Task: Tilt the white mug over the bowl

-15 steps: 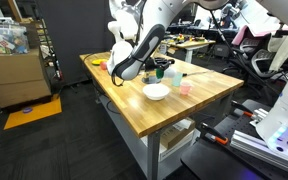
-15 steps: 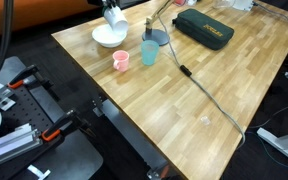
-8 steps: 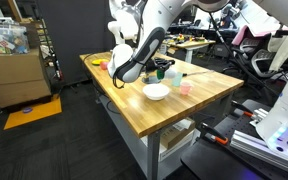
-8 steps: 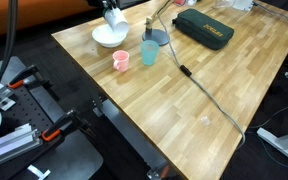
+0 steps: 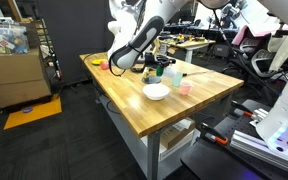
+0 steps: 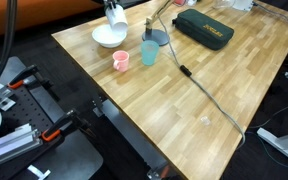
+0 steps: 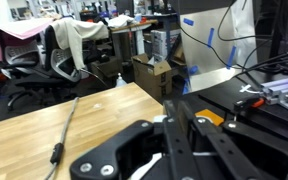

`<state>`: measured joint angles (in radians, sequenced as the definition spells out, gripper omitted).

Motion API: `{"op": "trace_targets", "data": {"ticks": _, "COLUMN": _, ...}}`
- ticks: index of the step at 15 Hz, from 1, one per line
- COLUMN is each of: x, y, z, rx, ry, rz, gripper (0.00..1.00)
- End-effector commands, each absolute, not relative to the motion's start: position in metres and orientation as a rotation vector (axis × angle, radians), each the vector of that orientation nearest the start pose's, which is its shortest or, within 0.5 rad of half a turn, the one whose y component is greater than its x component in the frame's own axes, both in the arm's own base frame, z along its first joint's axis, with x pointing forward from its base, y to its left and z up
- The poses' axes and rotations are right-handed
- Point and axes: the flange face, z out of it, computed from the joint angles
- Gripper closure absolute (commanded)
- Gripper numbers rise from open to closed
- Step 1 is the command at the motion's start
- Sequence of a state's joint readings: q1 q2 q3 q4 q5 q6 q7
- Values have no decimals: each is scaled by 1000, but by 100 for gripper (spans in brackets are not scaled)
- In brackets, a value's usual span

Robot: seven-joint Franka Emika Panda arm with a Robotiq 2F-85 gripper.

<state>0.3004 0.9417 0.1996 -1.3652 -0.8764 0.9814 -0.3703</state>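
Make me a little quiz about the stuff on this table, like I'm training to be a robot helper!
1. True or false: the pink cup stands inside the bowl.
2. What colour is the taller cup beside the pink one? A) red B) blue C) black
3. Fill in: the tabletop is made of ____.

Key: 1 false, it stands on the table beside the bowl; 2 B; 3 wood.

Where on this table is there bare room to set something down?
The table is bare from the pink cup to the near edge, as far across as the cable. It is also bare past the cable, below the dark case. It is crowded around the bowl and blue cup.
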Motion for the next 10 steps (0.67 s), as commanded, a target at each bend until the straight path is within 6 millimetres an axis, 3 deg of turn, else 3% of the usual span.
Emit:
{"op": "trace_targets", "data": {"ticks": 1, "x": 571, "y": 164, "z": 181, "rx": 1899, "ry": 940, "rz": -1413, "gripper": 98}}
{"op": "trace_targets", "data": {"ticks": 10, "x": 568, "y": 158, "z": 191, "rx": 2446, "ry": 920, "rz": -1234, "gripper": 98}}
